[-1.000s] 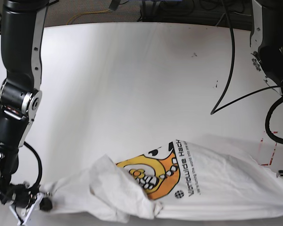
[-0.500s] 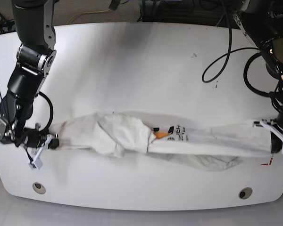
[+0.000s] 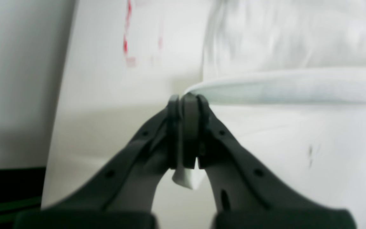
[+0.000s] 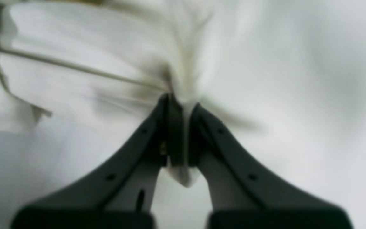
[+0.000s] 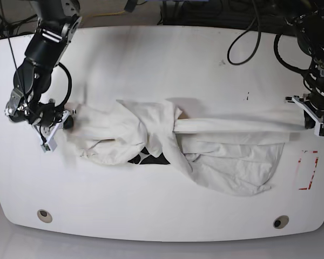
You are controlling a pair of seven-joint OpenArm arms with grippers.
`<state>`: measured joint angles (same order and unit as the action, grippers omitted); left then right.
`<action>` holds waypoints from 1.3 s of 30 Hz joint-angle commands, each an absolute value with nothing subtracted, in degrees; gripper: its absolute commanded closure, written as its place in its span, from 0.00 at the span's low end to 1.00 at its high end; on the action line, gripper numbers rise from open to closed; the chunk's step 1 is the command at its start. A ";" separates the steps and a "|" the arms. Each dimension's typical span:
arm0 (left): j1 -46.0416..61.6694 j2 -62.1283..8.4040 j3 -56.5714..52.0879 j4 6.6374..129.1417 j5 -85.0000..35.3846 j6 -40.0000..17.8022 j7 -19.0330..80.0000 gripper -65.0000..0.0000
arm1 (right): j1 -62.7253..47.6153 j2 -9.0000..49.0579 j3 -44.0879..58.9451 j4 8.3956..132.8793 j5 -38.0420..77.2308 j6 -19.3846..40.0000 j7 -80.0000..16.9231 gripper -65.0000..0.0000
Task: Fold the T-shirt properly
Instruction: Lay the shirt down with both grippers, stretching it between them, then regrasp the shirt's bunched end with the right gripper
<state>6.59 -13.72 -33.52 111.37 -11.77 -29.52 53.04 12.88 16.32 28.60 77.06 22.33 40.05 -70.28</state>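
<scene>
My left gripper (image 5: 312, 120): jaws pressed together on a thin white hem of the T-shirt (image 5: 173, 141); a nub of cloth pokes out behind the pads (image 3: 191, 127) in the left wrist view. It sits at 3 o'clock of the table (image 5: 167, 59), near the edge.
My right gripper (image 5: 58, 125): jaws clamped on a bunched corner of the same shirt, at 9 o'clock, close to the table's rim.
T-shirt: stretched between both grips across the table's middle; upper edge taut from centre to 3 o'clock, loose cloth sagging toward 5 o'clock, a twisted knot of folds at centre, a dark bit of print showing beneath.
Red marking (image 5: 308, 170): at 4 o'clock, just beyond the sagging cloth.
Open room: bare tabletop from 10 to 2 o'clock, and a strip along 6 o'clock.
</scene>
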 commanded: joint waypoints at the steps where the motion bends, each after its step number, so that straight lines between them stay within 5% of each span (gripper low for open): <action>1: 7.52 -14.64 -34.95 112.13 -11.65 -30.55 51.47 1.00 | 12.35 16.48 29.32 80.66 22.02 40.00 -69.93 1.00; 13: 16.04 -14.64 -37.67 112.04 -11.56 -33.01 46.46 1.00 | 1.36 12.70 29.49 95.69 22.02 40.00 -70.02 1.00; 16: 18.86 -14.64 -37.49 112.13 -11.65 -33.01 44.09 1.00 | -0.92 10.86 29.49 100.18 22.02 40.00 -70.02 0.83; 21: 19.74 -14.64 -37.49 112.04 -11.74 -33.01 43.56 1.00 | -4.53 7.87 31.78 109.32 24.04 40.00 -70.11 0.34; 24: 19.74 -14.64 -37.58 111.87 -11.65 -33.01 43.56 1.00 | -7.43 6.90 32.84 112.92 30.02 40.00 -70.11 0.19; 31: 19.65 -14.64 -37.23 112.04 -11.82 -33.10 43.56 1.00 | -11.47 6.55 29.23 113.01 46.02 40.00 -69.93 0.24; 39: 19.47 -14.64 -37.14 111.96 -11.82 -33.10 43.47 1.00 | -9.63 1.54 26.51 111.69 40.48 40.00 -69.67 0.26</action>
